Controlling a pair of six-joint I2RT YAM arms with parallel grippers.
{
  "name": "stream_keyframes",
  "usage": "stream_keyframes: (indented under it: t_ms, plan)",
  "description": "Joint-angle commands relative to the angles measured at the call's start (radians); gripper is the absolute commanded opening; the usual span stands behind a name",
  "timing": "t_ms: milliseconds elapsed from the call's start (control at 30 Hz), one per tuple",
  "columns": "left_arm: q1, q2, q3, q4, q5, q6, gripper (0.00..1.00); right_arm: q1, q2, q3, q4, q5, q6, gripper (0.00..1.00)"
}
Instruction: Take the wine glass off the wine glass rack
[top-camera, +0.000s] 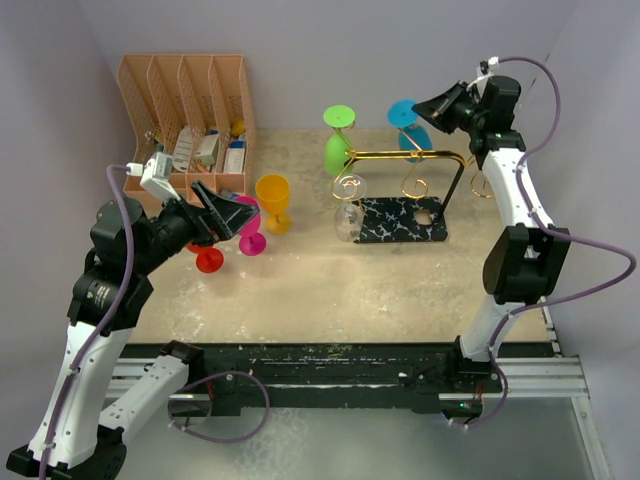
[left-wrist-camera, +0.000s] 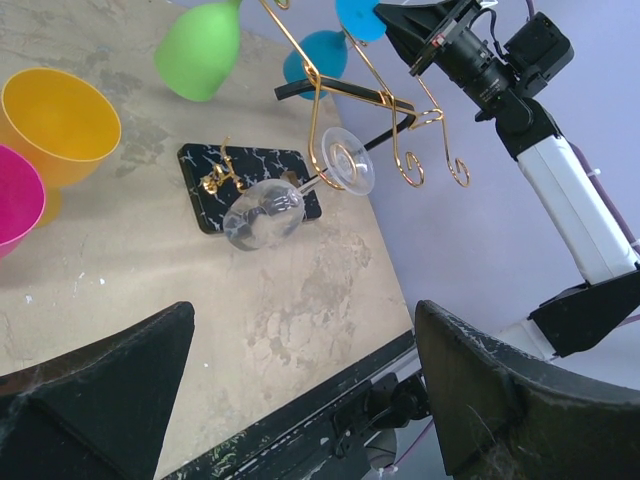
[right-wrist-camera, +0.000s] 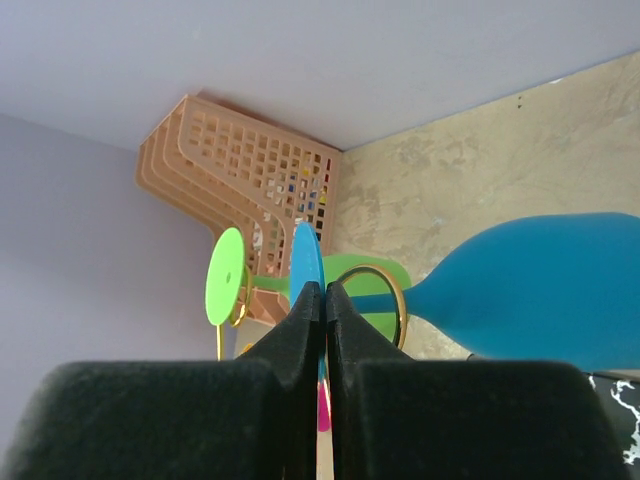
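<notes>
The wine glass rack (top-camera: 405, 156) is a gold wire frame with curled hooks on a black marbled base (top-camera: 402, 221). Three glasses hang upside down from it: a blue wine glass (top-camera: 409, 125), a green one (top-camera: 337, 152) and a clear one (top-camera: 347, 217). My right gripper (right-wrist-camera: 324, 295) is at the blue glass's round foot (right-wrist-camera: 305, 260), shut on the foot's edge; its bowl (right-wrist-camera: 540, 290) hangs to the right. My left gripper (left-wrist-camera: 300, 390) is open and holds nothing, well left of the rack (left-wrist-camera: 350, 90) and clear glass (left-wrist-camera: 262, 215).
An orange slotted organiser (top-camera: 185, 110) stands at the back left. A yellow glass (top-camera: 272, 200), a pink glass (top-camera: 248, 228) and a red glass (top-camera: 208, 258) stand on the table by my left gripper (top-camera: 225, 215). Walls close in behind and to the right.
</notes>
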Motion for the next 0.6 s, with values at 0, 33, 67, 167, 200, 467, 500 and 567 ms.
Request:
stream_keyframes:
  t_ms: [0,33,67,167,200,467,500,567]
  plan:
    - [-0.003,-0.010,0.000,0.029,-0.001,0.010,0.93,-0.004,-0.060,-0.017,0.099,-0.059,0.060,0.00]
    - [-0.003,-0.011,0.000,0.029,-0.001,0.010,0.93,-0.004,-0.058,-0.018,0.106,-0.072,0.068,0.00]
    - [-0.003,-0.012,0.000,0.029,-0.001,0.010,0.93,-0.004,-0.056,-0.019,0.110,-0.078,0.075,0.00]
    - [-0.003,-0.014,0.002,0.026,-0.001,0.010,0.93,-0.004,-0.055,-0.030,0.127,-0.104,0.096,0.00]
    - [-0.003,-0.016,0.003,0.026,-0.001,0.009,0.93,-0.004,-0.055,-0.039,0.137,-0.110,0.104,0.00]
    - [-0.002,-0.021,0.014,0.018,0.003,0.008,0.93,-0.004,-0.066,-0.058,0.141,-0.125,0.124,0.00]
    - [-0.003,-0.021,0.015,0.017,0.003,0.009,0.93,-0.004,-0.077,-0.061,0.127,-0.108,0.112,0.00]
    - [-0.003,-0.022,0.019,0.016,0.004,0.007,0.93,-0.004,-0.108,-0.070,0.096,-0.059,0.086,0.00]
